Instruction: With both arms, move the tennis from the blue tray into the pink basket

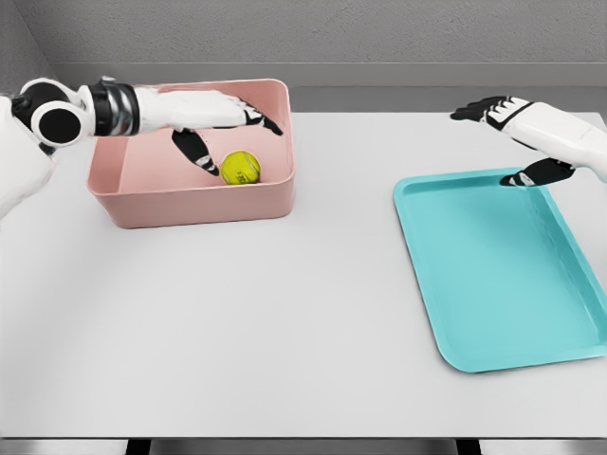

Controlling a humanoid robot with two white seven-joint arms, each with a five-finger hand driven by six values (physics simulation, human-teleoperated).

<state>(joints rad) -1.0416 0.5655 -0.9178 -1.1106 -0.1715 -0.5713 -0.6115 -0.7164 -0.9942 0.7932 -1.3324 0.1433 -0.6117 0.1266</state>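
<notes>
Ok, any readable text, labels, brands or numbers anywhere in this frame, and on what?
None readable.
Yellow-green tennis ball in the pink plastic basket: a faint dark mark, too small to read.
Blue rectangular tray and white table: no markings.

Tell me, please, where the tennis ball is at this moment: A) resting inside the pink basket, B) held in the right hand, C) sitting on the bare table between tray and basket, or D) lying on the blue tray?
A: the tennis ball rests on the floor of the pink basket, beside the open left hand, while the blue tray holds nothing.
</notes>
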